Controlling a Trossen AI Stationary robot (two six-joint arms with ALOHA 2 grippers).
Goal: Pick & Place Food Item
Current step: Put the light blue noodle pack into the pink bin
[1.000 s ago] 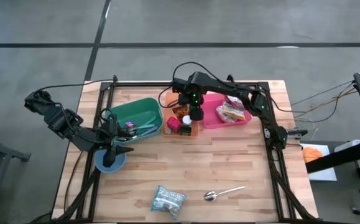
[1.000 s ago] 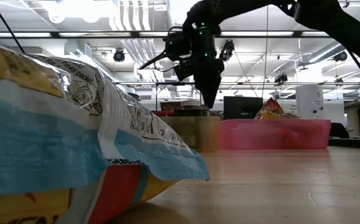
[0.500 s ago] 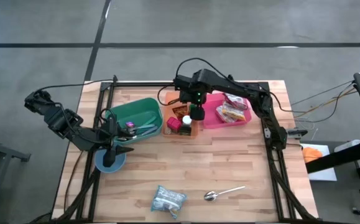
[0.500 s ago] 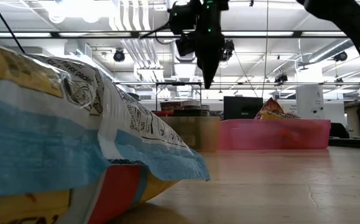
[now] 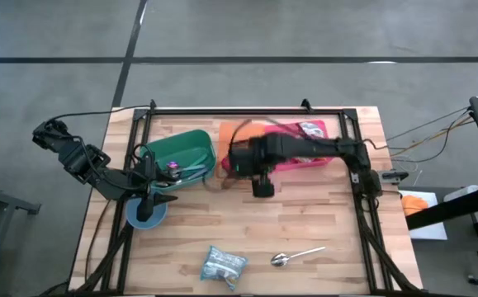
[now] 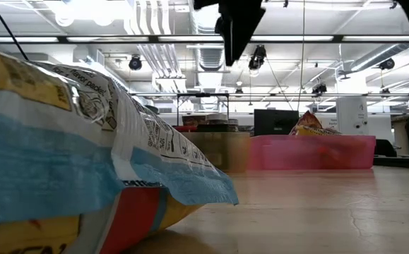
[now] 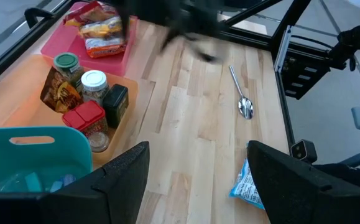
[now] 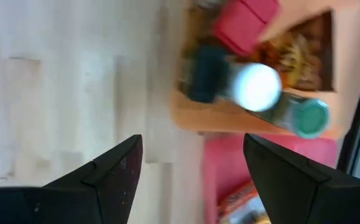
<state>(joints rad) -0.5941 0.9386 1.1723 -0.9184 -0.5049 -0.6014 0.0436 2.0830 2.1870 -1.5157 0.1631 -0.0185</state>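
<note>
The snack bag point(image 5: 223, 265) lies flat on the table point(image 5: 305, 223) near its front edge, at about 7 o'clock from the table's middle, and fills the left of the low view point(image 6: 84, 141). A spoon point(image 5: 296, 256) lies just beside it at 3 o'clock. The right gripper point(image 5: 262, 186) hangs above the table's middle, empty, its fingers point(image 8: 111, 171) spread apart, with the orange tray point(image 8: 229, 115) of jars and boxes at its 12 o'clock. A pink bin point(image 5: 305, 157) holding snack packets sits at 3 o'clock of that tray, a green bin point(image 5: 181, 153) at 9 o'clock. The left gripper point(image 5: 158, 194) waits at the table's 9 o'clock edge over a blue bowl point(image 5: 144, 216), fingers point(image 7: 117, 180) parted, holding nothing.
</note>
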